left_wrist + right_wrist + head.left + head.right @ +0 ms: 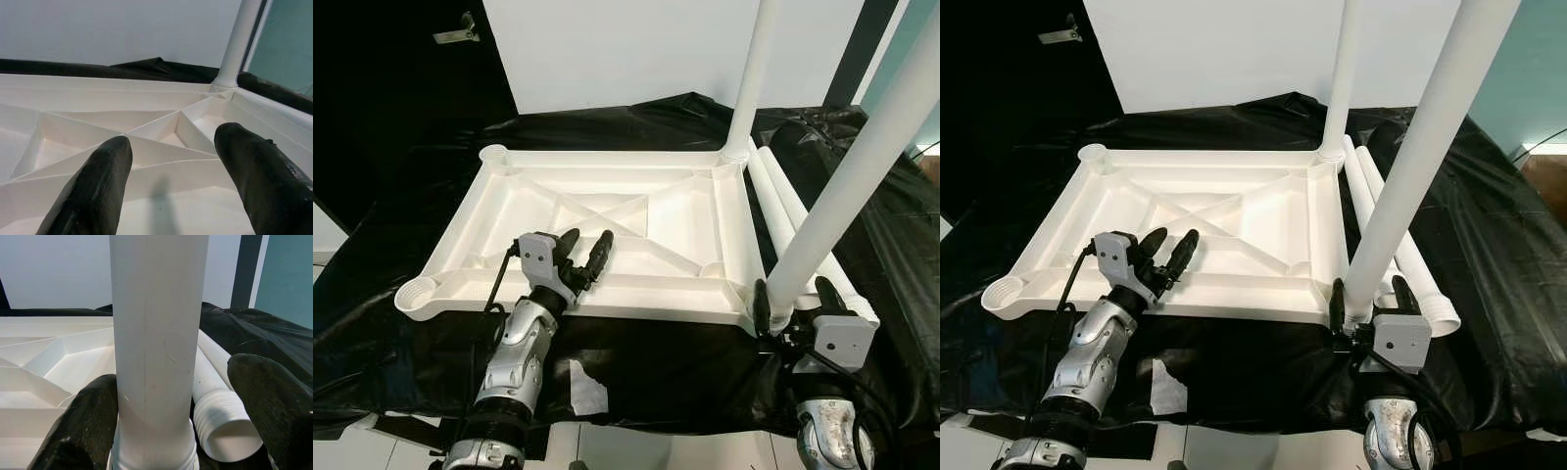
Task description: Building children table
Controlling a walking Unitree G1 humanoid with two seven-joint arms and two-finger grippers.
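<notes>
A white plastic table top (607, 157) lies upside down on a black sheet, ribs facing up. One white leg (751, 78) stands in its far right corner socket. A second leg (862, 166) rises tilted from the near right corner. My right gripper (793, 302) straddles the base of that leg (156, 333); one finger (83, 426) rests against it and the other (274, 406) stands apart. My left gripper (585, 247) hovers open over the near rim with nothing between its fingers (93, 191). Two loose legs (781, 206) lie right of the top.
The left corner sockets, near (419, 291) and far (494, 154), are empty. The black sheet (656, 362) drapes over the front edge, with a white scrap (587, 387) on it. A white wall (626, 49) stands behind; a dark bundle (891, 225) lies at right.
</notes>
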